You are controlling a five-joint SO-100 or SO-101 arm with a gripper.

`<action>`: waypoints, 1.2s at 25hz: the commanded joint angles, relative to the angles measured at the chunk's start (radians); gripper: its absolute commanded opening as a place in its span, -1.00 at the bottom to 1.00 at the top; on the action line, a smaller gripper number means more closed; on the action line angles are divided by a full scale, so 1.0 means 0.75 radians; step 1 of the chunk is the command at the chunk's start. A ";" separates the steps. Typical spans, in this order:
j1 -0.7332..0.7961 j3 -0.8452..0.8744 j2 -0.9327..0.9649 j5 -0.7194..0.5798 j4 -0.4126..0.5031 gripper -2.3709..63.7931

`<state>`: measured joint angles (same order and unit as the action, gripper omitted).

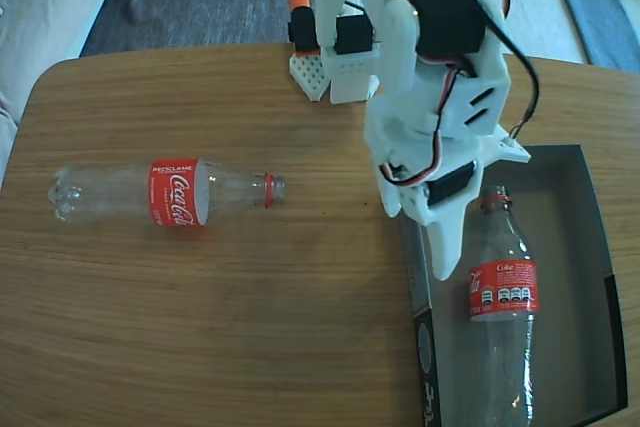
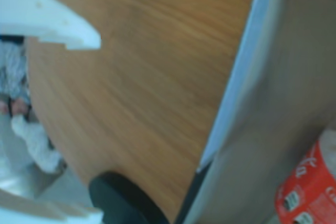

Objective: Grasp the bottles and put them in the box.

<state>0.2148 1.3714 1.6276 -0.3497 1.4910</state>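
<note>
gripper (image 1: 447, 269): fingers spread, empty, over the box's (image 1: 597, 247) left wall | we judge the loose bottle (image 1: 165, 192) next: well left in the fixed view, lying crosswise, neck toward the box

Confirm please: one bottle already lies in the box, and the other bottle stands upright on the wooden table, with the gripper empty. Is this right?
Not quite. The other bottle does not stand upright; in the fixed view it lies on its side on the wooden table. The rest holds: one bottle lies in the box, and the gripper is empty in the wrist view.
</note>
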 commanded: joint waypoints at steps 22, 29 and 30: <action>-0.403 0.526 0.554 0.039 0.061 0.22; -0.558 0.650 0.591 0.012 0.043 0.20; -0.587 0.659 0.589 0.006 0.035 0.20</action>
<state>-0.1887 1.8730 2.0417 -0.3359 1.5294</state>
